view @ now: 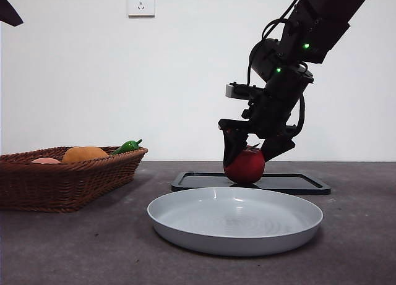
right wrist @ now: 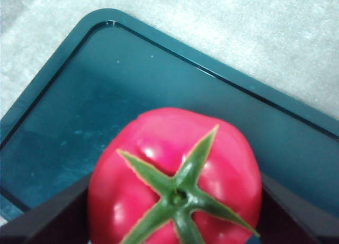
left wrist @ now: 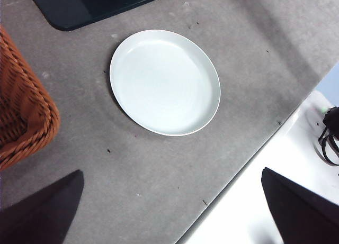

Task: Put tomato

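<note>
The red tomato (view: 245, 167) with a green stem sits on the black tray (view: 297, 183) behind the plate. My right gripper (view: 250, 150) comes down from the upper right, a jaw on each side of the tomato's top. In the right wrist view the tomato (right wrist: 175, 175) fills the gap between the jaws of the right gripper (right wrist: 175, 212), and both jaws touch it over the tray (right wrist: 79, 96). My left gripper (left wrist: 175, 212) is open and empty, high above the table. In the front view it shows only as a black tip (view: 9, 13).
A grey-white plate (view: 235, 220) lies in front of the tray and shows in the left wrist view (left wrist: 164, 80). A wicker basket (view: 62, 180) at the left holds an orange fruit (view: 85, 153), a green pepper (view: 128, 146) and a pinkish item (view: 45, 161).
</note>
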Tool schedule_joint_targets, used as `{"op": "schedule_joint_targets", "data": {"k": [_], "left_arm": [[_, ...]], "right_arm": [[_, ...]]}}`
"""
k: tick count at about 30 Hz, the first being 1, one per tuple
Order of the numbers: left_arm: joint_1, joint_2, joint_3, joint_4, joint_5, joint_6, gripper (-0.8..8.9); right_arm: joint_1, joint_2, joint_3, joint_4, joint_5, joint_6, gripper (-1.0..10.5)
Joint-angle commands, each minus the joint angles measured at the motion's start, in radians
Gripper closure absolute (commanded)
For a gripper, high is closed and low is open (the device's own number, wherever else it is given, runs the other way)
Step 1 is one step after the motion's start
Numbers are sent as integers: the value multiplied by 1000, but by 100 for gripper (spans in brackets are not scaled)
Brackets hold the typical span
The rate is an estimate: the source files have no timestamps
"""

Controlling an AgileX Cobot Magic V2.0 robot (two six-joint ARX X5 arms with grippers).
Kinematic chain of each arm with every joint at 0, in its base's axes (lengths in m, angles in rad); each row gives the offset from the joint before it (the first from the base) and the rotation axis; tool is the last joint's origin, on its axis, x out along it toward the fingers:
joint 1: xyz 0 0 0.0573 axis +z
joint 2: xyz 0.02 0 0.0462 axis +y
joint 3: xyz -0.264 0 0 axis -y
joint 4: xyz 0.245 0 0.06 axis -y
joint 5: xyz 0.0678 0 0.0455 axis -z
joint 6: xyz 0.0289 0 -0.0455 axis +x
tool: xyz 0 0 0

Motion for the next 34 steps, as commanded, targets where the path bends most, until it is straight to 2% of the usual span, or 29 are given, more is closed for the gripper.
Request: {"op": "schedule_joint_targets", "data": {"k": [1,4,17,30,34], "left_arm": [[-4,6,19,5,8,5,254],[-4,6,19,4,8,5,254],[-4,6,19,4,8,5,254],[-4,6,19,4,8,5,254],[-4,6,19,4,8,5,254]], "right_arm": [[4,25,24,-2,0,-11,507],[5,25,24,-2,0,-11,424],[5,-18,28,-48,1,-10,421],[0,-260,28,-231,-1,-9,421],[0,-369,28,-309,-78,2,421]]}}
